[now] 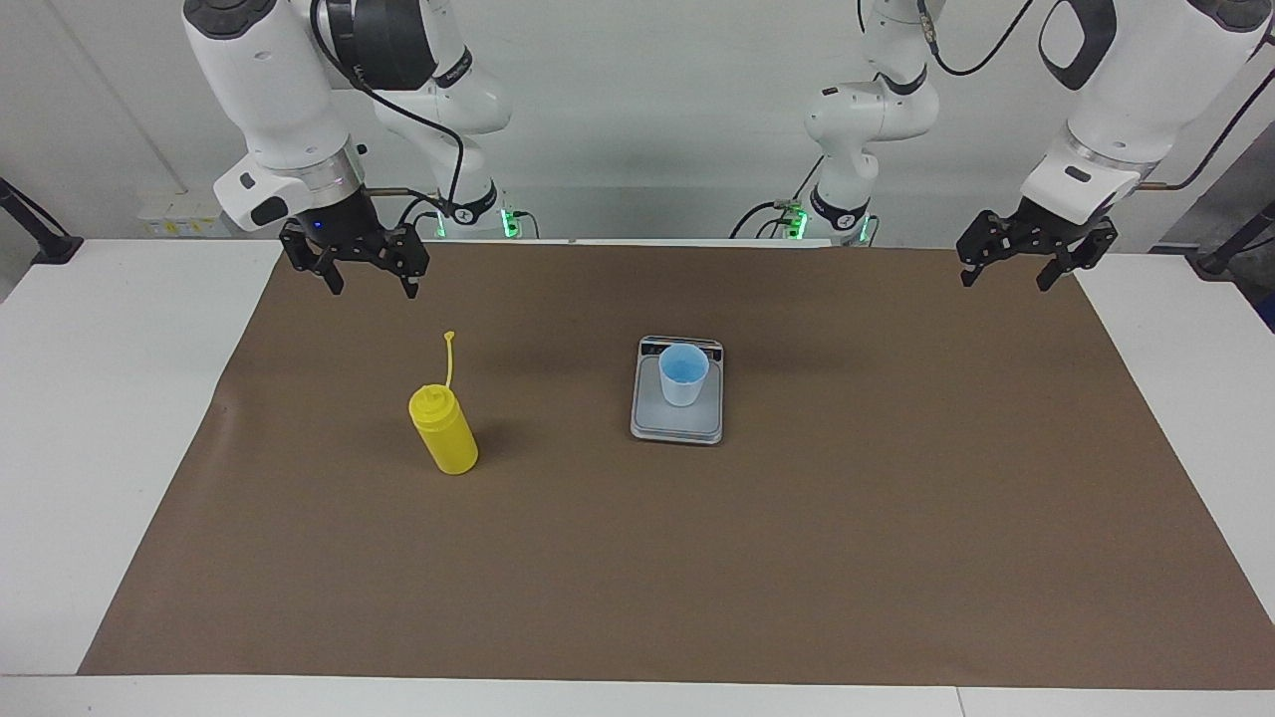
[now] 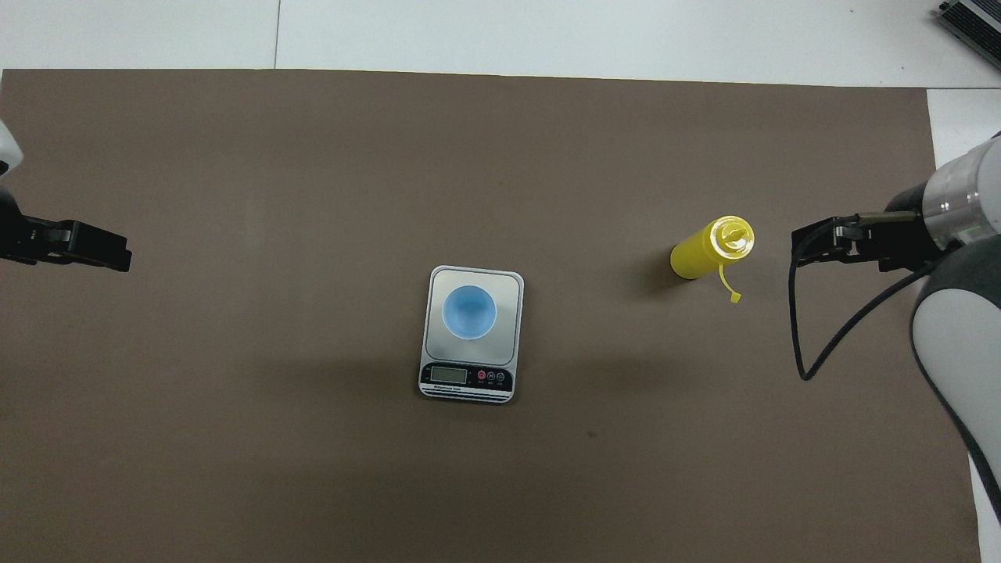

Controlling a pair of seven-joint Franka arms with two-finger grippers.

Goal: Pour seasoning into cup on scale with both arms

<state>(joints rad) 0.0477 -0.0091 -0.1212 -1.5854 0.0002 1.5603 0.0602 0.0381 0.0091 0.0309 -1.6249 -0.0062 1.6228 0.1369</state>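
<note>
The yellow squeeze bottle (image 1: pixel 443 430) stands upright on the brown mat, cap strap hanging loose; it also shows in the overhead view (image 2: pixel 712 248). The light-blue cup (image 1: pixel 683 374) stands on the grey scale (image 1: pixel 677 426) at the mat's middle; the overhead view shows the cup (image 2: pixel 469 312) on the scale (image 2: pixel 512 285). My right gripper (image 1: pixel 371 289) is open and empty in the air over the mat, beside the bottle toward the right arm's end (image 2: pixel 805 246). My left gripper (image 1: pixel 1006 279) is open and empty, waiting over the mat's edge at the left arm's end (image 2: pixel 117 258).
The brown mat (image 1: pixel 896 498) covers most of the white table (image 1: pixel 100 398). A black cable (image 2: pixel 805 328) loops down from the right arm over the mat near the bottle.
</note>
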